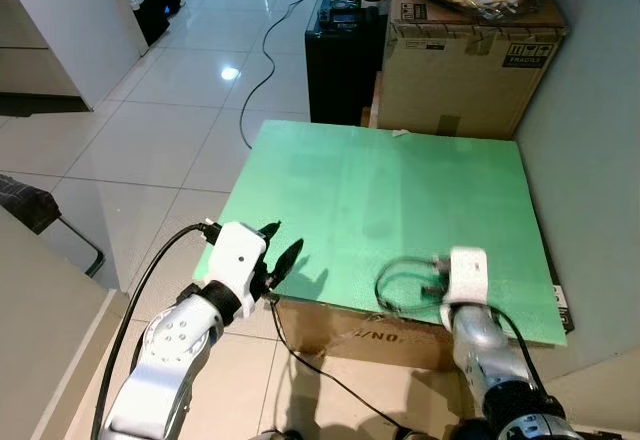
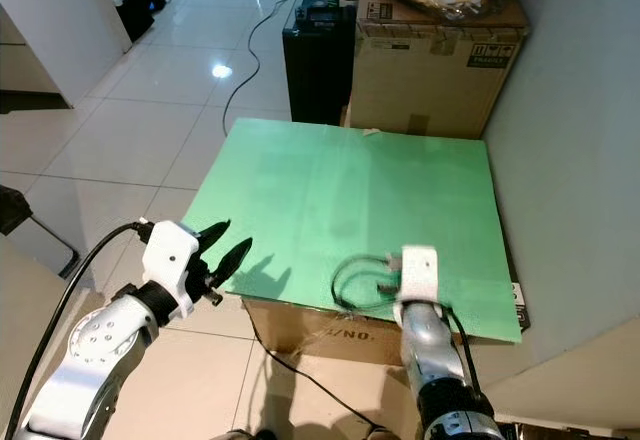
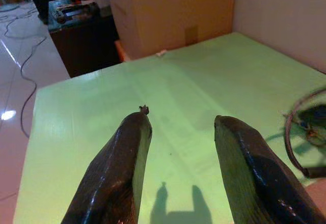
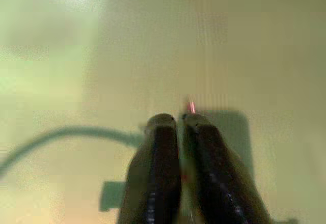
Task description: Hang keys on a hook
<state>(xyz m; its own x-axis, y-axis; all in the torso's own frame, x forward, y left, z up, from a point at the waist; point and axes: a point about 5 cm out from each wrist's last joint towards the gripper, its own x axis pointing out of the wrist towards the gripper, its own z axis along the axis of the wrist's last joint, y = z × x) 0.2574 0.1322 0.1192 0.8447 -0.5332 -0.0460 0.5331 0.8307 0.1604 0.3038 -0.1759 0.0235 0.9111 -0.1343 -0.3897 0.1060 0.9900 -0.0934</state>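
1. The right gripper [image 4: 179, 124] is seen low on the green board [image 1: 380, 190], lower right of the head views; its fingers are pressed nearly together, a thin slit between them.
2. Something small with a red glint shows at the tips, but whether keys are held cannot be told; the picture is blurred.
3. No keys can be made out with certainty. A dark looped cable [image 1: 400, 282] lies just beside the right wrist, above the board.
4. The left gripper [image 3: 178, 127] is held at the board's lower left edge, fingers spread wide, nothing between them.
5. No hook is made out, so the step is judged to be securing the keys before a hook is sought.
6. For a good grip, the pinch should be confirmed on the ring itself, and the cable loop kept out of the fingers.
7. Around: a cardboard box [image 1: 465, 70] and a black case [image 1: 340, 55] stand past the board's far edge, upper centre; a floor cable [image 1: 265, 50] runs upper left; a wall [image 1: 590, 160] is on the right.
8. The loop is judged the main snag risk.
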